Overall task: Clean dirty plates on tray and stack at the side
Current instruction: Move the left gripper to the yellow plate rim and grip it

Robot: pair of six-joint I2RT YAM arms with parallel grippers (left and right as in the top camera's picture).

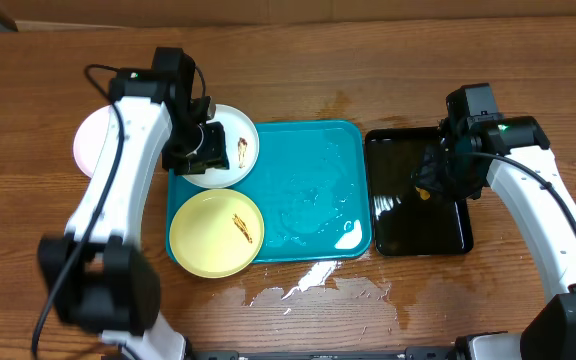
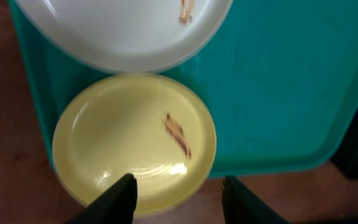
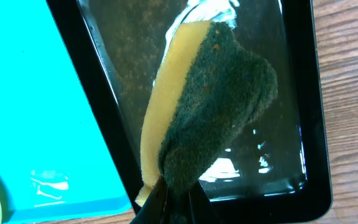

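Observation:
The turquoise tray (image 1: 313, 185) lies mid-table. A white plate (image 1: 230, 150) with a brown smear rests over its far left corner. A pale yellow-green plate (image 1: 216, 232) with a brown smear lies on its near left corner. A third pale plate (image 1: 90, 145) sits on the table to the left, partly hidden by my left arm. My left gripper (image 1: 196, 150) hovers over the white plate. In the left wrist view it (image 2: 178, 186) is open and empty, above the yellow plate (image 2: 117, 137) and white plate (image 2: 123, 31). My right gripper (image 3: 176, 196) is shut on a yellow-and-green sponge (image 3: 210, 93).
A black tray (image 1: 418, 225) holding water stands right of the turquoise tray; the sponge hangs over it (image 3: 291, 124). Water is spilled on the wood (image 1: 308, 285) in front of the tray, and wet patches lie on the turquoise tray (image 1: 348, 238).

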